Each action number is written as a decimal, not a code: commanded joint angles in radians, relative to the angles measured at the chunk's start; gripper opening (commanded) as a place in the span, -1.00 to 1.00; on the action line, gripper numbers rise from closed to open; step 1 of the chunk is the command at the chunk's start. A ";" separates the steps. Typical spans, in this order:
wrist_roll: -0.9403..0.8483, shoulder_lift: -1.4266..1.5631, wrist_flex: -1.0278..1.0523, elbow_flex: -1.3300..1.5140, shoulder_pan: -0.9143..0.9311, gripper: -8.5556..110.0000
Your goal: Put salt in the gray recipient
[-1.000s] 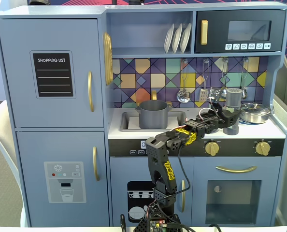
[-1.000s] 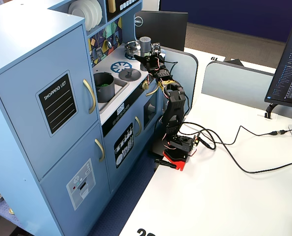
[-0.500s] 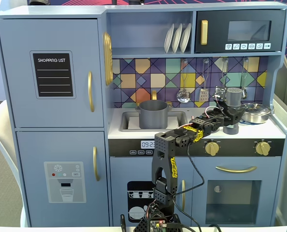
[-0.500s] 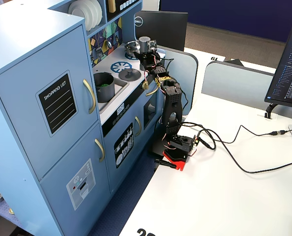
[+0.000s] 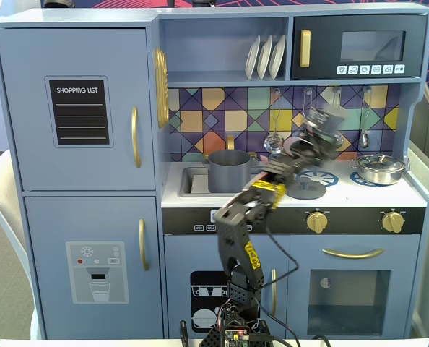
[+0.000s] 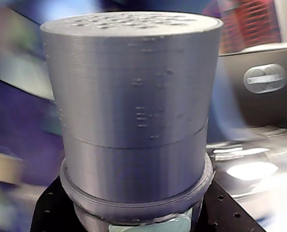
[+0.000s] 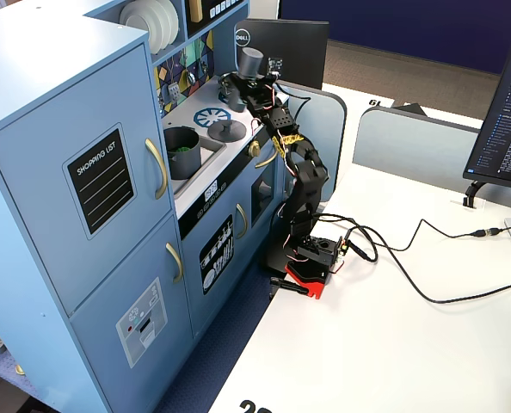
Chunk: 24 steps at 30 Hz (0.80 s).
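The salt shaker, dark gray with a lighter holed top and a pale green label at its base, fills the wrist view. My gripper is shut on its lower part. In a fixed view the gripper holds the shaker tilted and motion-blurred in the air above the stove top, to the right of the gray pot. The pot stands in the sink area. In the other fixed view the shaker stands upright in the gripper, behind the pot, which holds something green.
A flat gray lid with a knob lies on the stove under the gripper. A shiny steel pan sits at the right. Utensils hang on the tiled back wall, and a shelf and microwave are overhead.
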 commanded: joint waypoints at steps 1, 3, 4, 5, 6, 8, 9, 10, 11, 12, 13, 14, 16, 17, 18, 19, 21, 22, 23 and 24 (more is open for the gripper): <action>0.463 0.183 0.247 -0.150 -0.183 -0.86; 0.733 0.155 0.399 -0.256 -0.273 -0.86; 0.885 0.132 0.488 -0.314 -0.316 -0.86; 1.026 0.110 0.563 -0.357 -0.357 -0.86; 1.124 0.097 0.601 -0.374 -0.399 -0.86; 1.272 0.075 0.611 -0.379 -0.468 -0.86; 1.336 0.058 0.611 -0.388 -0.495 -0.86; 1.393 0.035 0.618 -0.405 -0.523 -0.86; 1.445 0.009 0.630 -0.431 -0.552 -0.86; 1.494 -0.017 0.643 -0.459 -0.580 -0.86; 1.539 -0.043 0.653 -0.485 -0.611 -0.86; 1.574 -0.067 0.661 -0.511 -0.641 -0.86; 1.641 -0.114 0.669 -0.558 -0.689 -0.86; 1.672 -0.135 0.669 -0.578 -0.709 -0.86; 1.700 -0.155 0.669 -0.594 -0.727 -0.86; 1.727 -0.173 0.672 -0.611 -0.741 -0.86; 1.784 -0.209 0.673 -0.647 -0.767 -0.86; 1.815 -0.225 0.672 -0.669 -0.776 -0.86; 1.848 -0.242 0.670 -0.692 -0.784 -0.86; 1.879 -0.256 0.658 -0.707 -0.788 -0.86</action>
